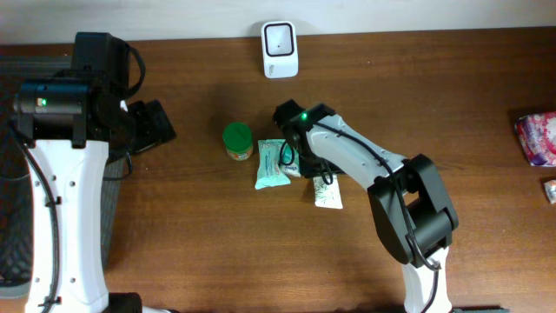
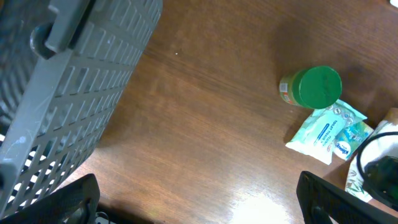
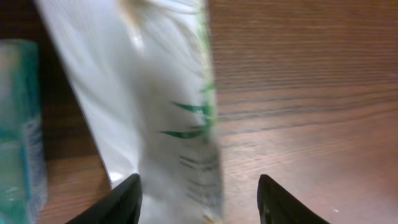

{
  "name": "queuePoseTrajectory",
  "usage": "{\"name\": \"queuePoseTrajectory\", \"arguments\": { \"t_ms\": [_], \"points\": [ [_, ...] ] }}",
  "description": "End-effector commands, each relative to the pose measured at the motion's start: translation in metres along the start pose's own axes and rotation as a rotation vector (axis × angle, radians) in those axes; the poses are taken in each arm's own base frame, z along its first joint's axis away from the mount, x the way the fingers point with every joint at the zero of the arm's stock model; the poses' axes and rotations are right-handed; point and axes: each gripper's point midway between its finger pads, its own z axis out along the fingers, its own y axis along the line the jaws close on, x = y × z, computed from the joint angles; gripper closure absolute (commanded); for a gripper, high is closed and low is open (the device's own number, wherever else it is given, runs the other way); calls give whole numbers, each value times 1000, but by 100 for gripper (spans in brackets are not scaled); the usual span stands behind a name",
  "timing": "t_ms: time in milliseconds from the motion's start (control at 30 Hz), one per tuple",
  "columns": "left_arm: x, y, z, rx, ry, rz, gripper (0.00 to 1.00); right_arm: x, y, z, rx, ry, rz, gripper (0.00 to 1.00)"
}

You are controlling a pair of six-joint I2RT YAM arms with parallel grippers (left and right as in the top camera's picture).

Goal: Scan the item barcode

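My black claw (image 3: 199, 194) frames a white pouch (image 3: 168, 106) printed with green leaf strokes; alongside, a teal-and-white pack (image 1: 271, 163), a jar (image 1: 237, 139) lidded bright green, on the brown wood-grain table (image 1: 174, 217).

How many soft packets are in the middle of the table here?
2. A teal wipes packet lies beside the green-lidded jar; a white packet lies right of it, partly under the right arm, which may hide others.

Overhead: straight down on whole surface (image 1: 217, 217). Left wrist: oblique, mid-range, past basket (image 2: 74, 93) toward jar (image 2: 317, 87), shared with overhead. Right wrist: pressed close, down onto packet (image 3: 168, 124).
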Motion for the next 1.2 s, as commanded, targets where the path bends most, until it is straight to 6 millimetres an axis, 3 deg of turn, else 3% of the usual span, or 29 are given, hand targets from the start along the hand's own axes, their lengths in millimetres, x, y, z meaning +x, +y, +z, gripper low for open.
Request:
{"name": "queuePoseTrajectory", "arguments": {
  "t_ms": [0, 67, 167, 367, 467, 600, 700, 900, 1167],
  "points": [
    [-1, 2, -8, 11, -22, -20, 1, -21, 6, -33, -50, -56, -3, 42],
    [-1, 2, -8, 11, -22, -20, 1, -22, 28, -41, -147, -58, -62, 36],
    [-1, 2, -8, 12, -23, -20, 1, -19, 40, -39, -152, -66, -86, 34],
    [-1, 2, -8, 11, -22, -20, 1, -14, 33, -21, -72, -68, -104, 3],
    [-1, 2, -8, 11, -22, -20, 1, -9, 32, -15, -61, -57, -109, 3],
    [-1, 2, -8, 11, -22, -20, 1, -2, 27, -3, -30, -43, -118, 30],
    [-1, 2, -8, 11, -22, -20, 1, -1, 27, -2, -28, -42, -118, 36],
    [-1, 2, -8, 11, -22, -20, 1, -9, 29, -2, -23, -81, -109, 36],
    [-1, 2, -8, 11, -22, -20, 1, -3, 37, -3, 16, -122, -120, 37]
  ]
}}
